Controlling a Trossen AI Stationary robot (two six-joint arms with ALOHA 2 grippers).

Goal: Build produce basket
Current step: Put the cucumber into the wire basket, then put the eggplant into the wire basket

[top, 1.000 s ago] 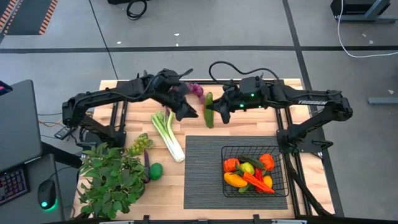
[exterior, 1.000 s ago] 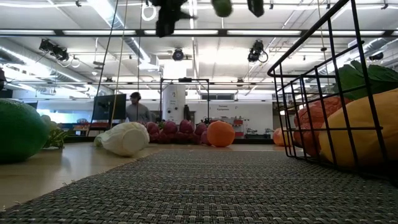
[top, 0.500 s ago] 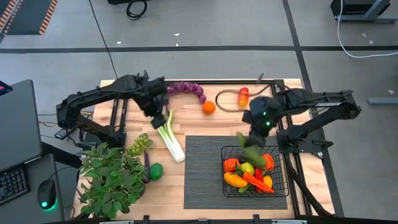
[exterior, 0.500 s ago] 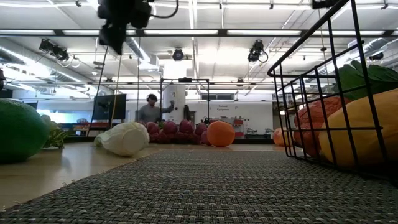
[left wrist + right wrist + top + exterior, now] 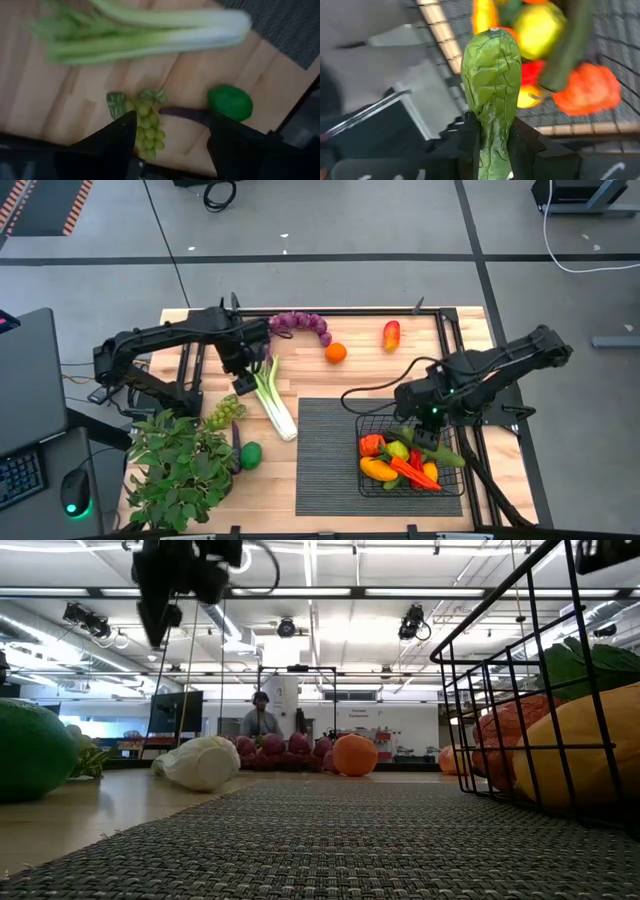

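The black wire basket (image 5: 360,480) stands on the dark mat (image 5: 320,460) with several pieces of produce in it. Above it, my right gripper (image 5: 428,432) is shut on a green cucumber (image 5: 492,75). My left gripper (image 5: 172,116) hangs open above the table's left part, pointing down, beside the leek (image 5: 272,398). Green grapes (image 5: 147,125), a dark eggplant (image 5: 185,114) and a green round fruit (image 5: 230,102) lie below its fingers, and it touches none of them. The leek lies flat on the wood. My right gripper pinches the cucumber between its two fingers (image 5: 470,135) near its middle (image 5: 492,145). Both ends of the cucumber stick out past the fingers. The fingers come slanting down from above. The cucumber hangs tilted over the produce in the basket; whether it touches that produce, I cannot tell.
Purple grapes (image 5: 300,323), an orange (image 5: 336,352) and a red-yellow piece (image 5: 391,334) lie along the far edge. A leafy potted plant (image 5: 180,470) fills the near left corner. A person stands in the room far behind the table (image 5: 262,718).
My right gripper has carried the cucumber from the far middle of the table toward the right and near edges, tipping downward, and now holds it over the basket. My left gripper has moved from the far middle toward the left edge and tipped down over the leek and green grapes.
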